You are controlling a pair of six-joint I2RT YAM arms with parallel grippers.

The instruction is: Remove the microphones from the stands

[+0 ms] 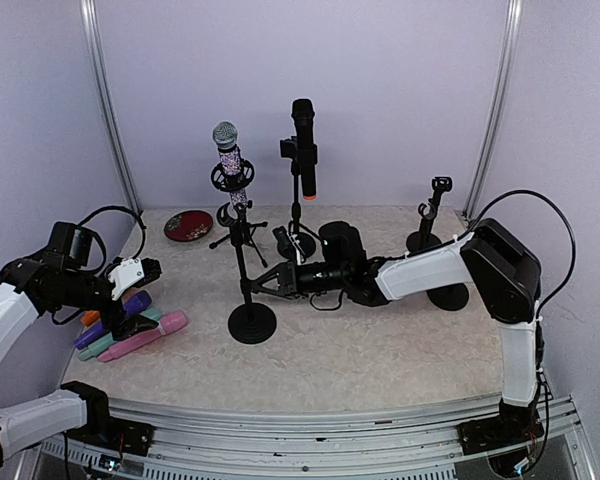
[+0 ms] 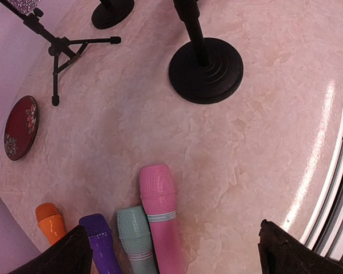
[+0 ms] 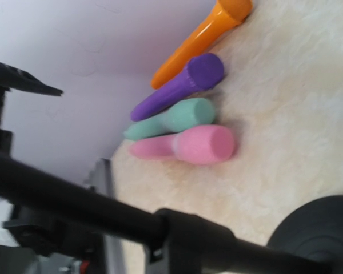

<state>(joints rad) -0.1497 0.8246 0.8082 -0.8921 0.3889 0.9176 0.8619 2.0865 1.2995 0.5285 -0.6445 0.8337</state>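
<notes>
A sparkly microphone (image 1: 230, 162) with a silver head stands in the tripod stand (image 1: 238, 236). A black microphone (image 1: 302, 130) sits in the stand to its right. My right gripper (image 1: 255, 284) is shut on the pole (image 3: 177, 231) of the front round-base stand (image 1: 252, 323); its fingers are hidden in the wrist view. My left gripper (image 1: 138, 298) is open and empty, fingertips (image 2: 288, 251) wide apart well above the pink microphone (image 2: 160, 217). The pink one lies flat beside the teal (image 2: 136, 240), purple (image 2: 100, 240) and orange (image 2: 50, 222) microphones.
A red dish (image 1: 188, 225) lies at the back left near the wall. An empty stand (image 1: 428, 215) is at the back right. The front stand's base (image 2: 206, 68) is just right of the lying microphones. The table's metal front edge (image 2: 337, 171) is close.
</notes>
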